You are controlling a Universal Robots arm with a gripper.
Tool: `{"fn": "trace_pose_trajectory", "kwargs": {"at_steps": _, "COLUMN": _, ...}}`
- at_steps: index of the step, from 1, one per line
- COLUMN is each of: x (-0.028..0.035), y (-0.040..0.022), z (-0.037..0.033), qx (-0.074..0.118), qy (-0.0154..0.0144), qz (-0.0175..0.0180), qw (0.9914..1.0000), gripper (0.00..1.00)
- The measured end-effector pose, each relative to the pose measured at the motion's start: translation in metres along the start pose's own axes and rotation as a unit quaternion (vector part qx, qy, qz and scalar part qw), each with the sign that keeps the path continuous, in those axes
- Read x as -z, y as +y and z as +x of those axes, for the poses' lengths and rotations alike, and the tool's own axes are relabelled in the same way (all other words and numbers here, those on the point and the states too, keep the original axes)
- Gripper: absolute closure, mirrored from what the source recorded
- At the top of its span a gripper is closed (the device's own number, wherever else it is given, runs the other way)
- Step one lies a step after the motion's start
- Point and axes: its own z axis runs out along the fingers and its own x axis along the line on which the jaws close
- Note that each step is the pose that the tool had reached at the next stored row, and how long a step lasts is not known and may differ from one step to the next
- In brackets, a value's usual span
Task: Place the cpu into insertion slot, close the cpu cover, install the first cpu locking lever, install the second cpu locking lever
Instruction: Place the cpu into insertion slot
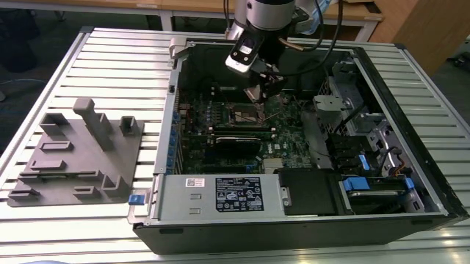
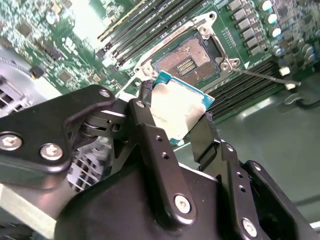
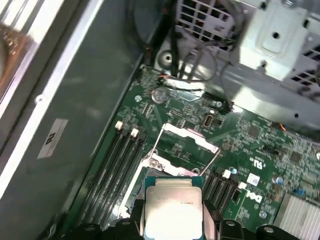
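Near insertion slot | pincer clamps cpu edges | slot uncovered

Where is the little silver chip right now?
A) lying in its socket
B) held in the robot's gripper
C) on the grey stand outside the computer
B: the chip is pinched in the gripper, and the socket is empty.

Silver-and-black arm with a matt black gripper
The arm is a silver-grey cylinder with black cables looping beside it; the gripper is black linkage bars pinned with silvery screws, its fingers drilled with small holes.
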Motion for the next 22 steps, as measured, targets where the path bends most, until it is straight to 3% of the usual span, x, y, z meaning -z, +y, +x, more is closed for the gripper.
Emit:
{"fn": "trace_pose_trajectory", "kwargs": {"at_steps": 4, "x": -0.0005, "y": 0.0000, "z": 0.0000, "qx": -0.036, "qy": -0.0029, "qz": -0.0004, "qw": 0.99935, "gripper": 0.46}}
{"fn": "trace_pose_trajectory", "kwargs": {"at_steps": 8, "x": -0.0011, "y": -0.0001, "z": 0.0000, "qx": -0.072, "qy": -0.0059, "qz": -0.0008, "qw": 0.99735, "gripper": 0.46}}
{"fn": "trace_pose_trajectory", "kwargs": {"at_steps": 12, "x": -0.0017, "y": -0.0001, "z": 0.0000, "qx": -0.108, "qy": -0.0087, "qz": -0.0012, "qw": 0.99412, "gripper": 0.46}}
{"fn": "trace_pose_trajectory", "kwargs": {"at_steps": 17, "x": -0.0023, "y": -0.0002, "z": 0.0000, "qx": -0.152, "qy": -0.0124, "qz": -0.0017, "qw": 0.98828, "gripper": 0.46}}
{"fn": "trace_pose_trajectory", "kwargs": {"at_steps": 18, "x": -0.0023, "y": -0.0002, "z": 0.0001, "qx": -0.156, "qy": -0.0127, "qz": -0.0016, "qw": 0.98770, "gripper": 0.46}}
{"fn": "trace_pose_trajectory", "kwargs": {"at_steps": 22, "x": -0.0025, "y": -0.0008, "z": 0.0016, "qx": -0.157, "qy": -0.0128, "qz": -0.0017, "qw": 0.98745, "gripper": 0.46}}
